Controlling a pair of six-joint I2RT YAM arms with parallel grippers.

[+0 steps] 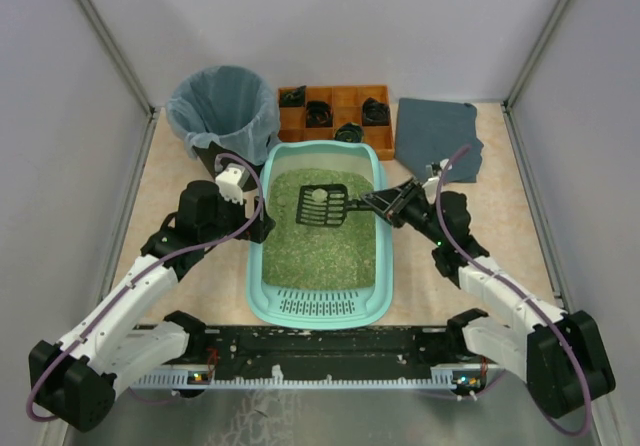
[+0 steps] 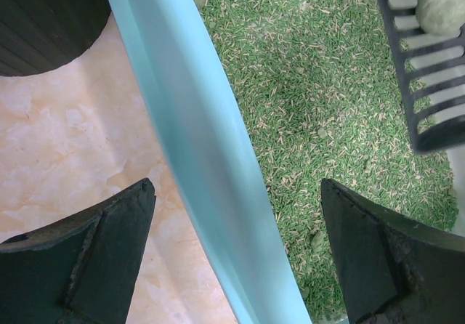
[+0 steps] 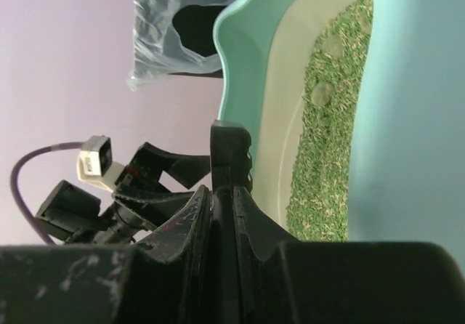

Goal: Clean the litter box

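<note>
The light-teal litter box [image 1: 320,306] holds green litter in the middle of the table. My right gripper [image 1: 385,204] is shut on the handle of a black slotted scoop [image 1: 322,204], held above the litter with a grey-green clump [image 1: 318,195] on it. In the right wrist view the gripper [image 3: 224,193] clamps the scoop handle [image 3: 231,157] beside the litter box wall [image 3: 254,62]. My left gripper [image 1: 262,228] is open and straddles the box's left wall [image 2: 196,135], one finger [image 2: 94,251] outside and one over the litter. The scoop [image 2: 429,84] and clump [image 2: 443,3] show at the upper right there.
A black bin with a clear bag [image 1: 225,111] stands at the back left, close to the box's corner. An orange compartmented tray [image 1: 335,116] sits behind the box. A grey cloth [image 1: 438,136] lies at the back right.
</note>
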